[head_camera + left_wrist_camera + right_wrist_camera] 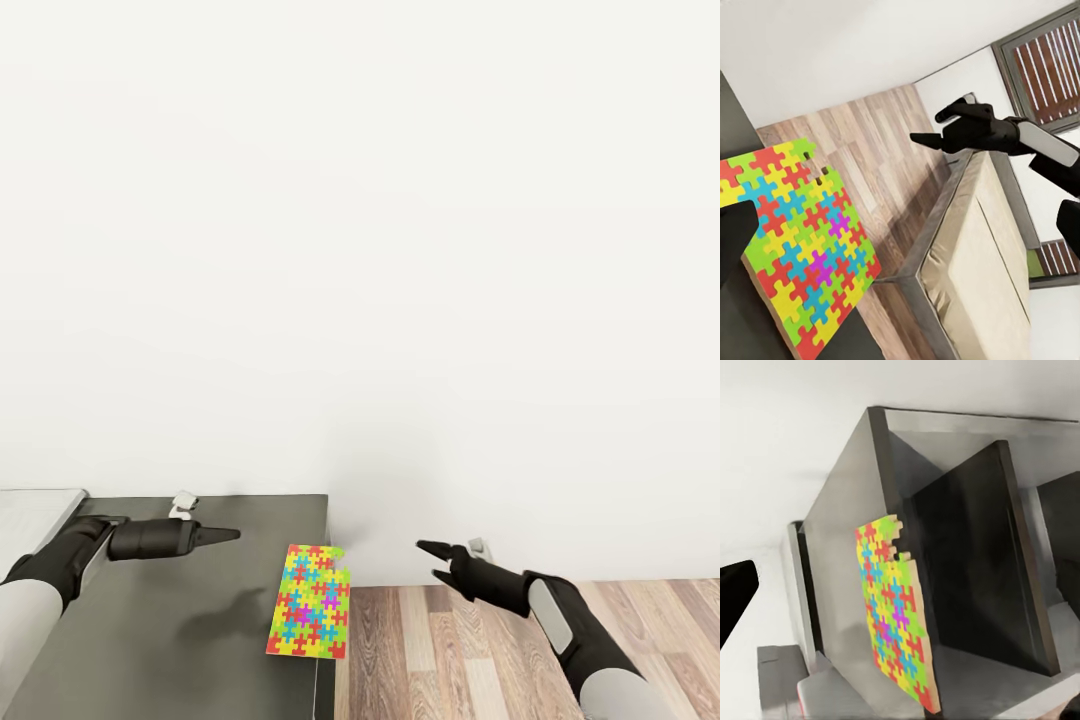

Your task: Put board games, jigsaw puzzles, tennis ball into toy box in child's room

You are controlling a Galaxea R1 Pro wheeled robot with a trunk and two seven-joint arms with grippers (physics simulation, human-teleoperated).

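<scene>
The left gripper (232, 535) hovers above the dark grey-topped unit (180, 640), its fingers spread wide apart and holding nothing. The right gripper (428, 560) hangs over the wood-plank floor (500, 650) beside that unit, its two fingers spread apart and empty; the left wrist view shows the same spread fingers (926, 139) in mid-air.

A jigsaw puzzle (310, 600) lies flat at the unit's outer edge, between the two grippers, its far side jutting slightly past the rim. It is a slab of interlocking pieces in yellow, green, blue, red and pink, with a piece-shaped notch missing at the corner nearest the wall (360, 250). From the right wrist view the puzzle (896, 607) overhangs the unit's side, where open, dark-panelled compartments (967, 570) show nothing inside.

A pale grey surface (35, 510) beyond the unit's far left end is cut off by the frame. In the left wrist view a bed (975, 262) with a beige mattress stands across the floor from the unit. No writing is readable anywhere.
</scene>
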